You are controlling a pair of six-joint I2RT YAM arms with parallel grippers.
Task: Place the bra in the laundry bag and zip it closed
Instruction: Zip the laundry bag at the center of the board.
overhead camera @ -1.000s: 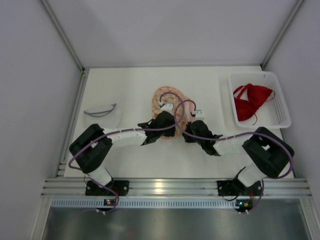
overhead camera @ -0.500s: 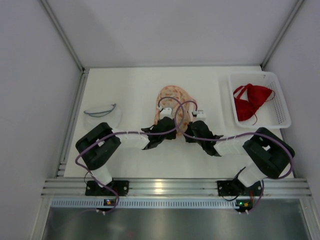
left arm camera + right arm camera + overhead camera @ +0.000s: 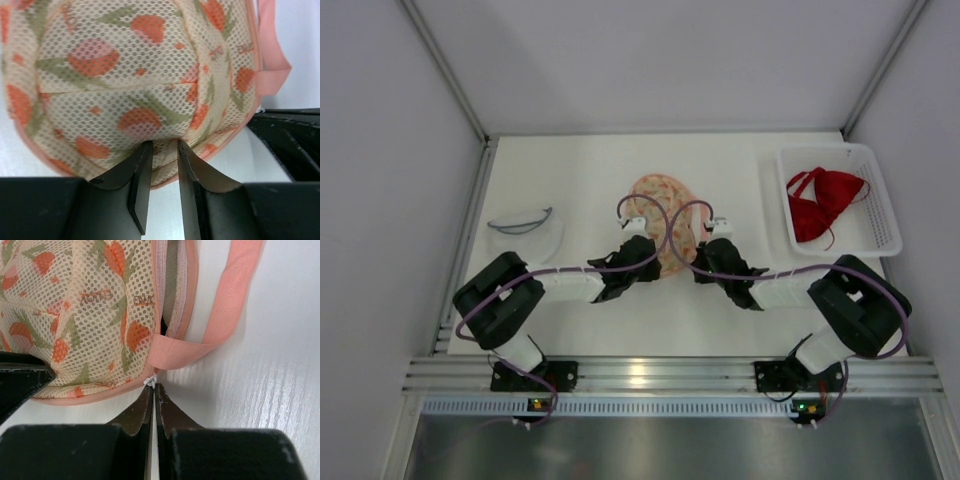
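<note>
Jaws of the left gripper (image 3: 162, 150) are narrowed and part open at the lower edge of the laundry bag (image 3: 125, 75) at frame centre. Right gripper (image 3: 152, 389) jaws are closed on a small white tab (image 3: 150, 381) by the bag's zip. The bra (image 3: 823, 200) is seen in the white basket (image 3: 886, 222), upper right, well apart from the bag.

The laundry bag (image 3: 125, 85) is matt open-mesh cloth with a flower print, and its strap (image 3: 225, 305) is pink woven tape with a fine rib. The bra (image 3: 825, 198) is red cloth. The basket (image 3: 885, 215) is white slotted plastic. The table (image 3: 270, 380) is white and smooth with a faint grain and a soft sheen. The fingers (image 3: 139, 185) are matt black plastic. The rail (image 3: 660, 375) along the table's near edge is bright metal.
</note>
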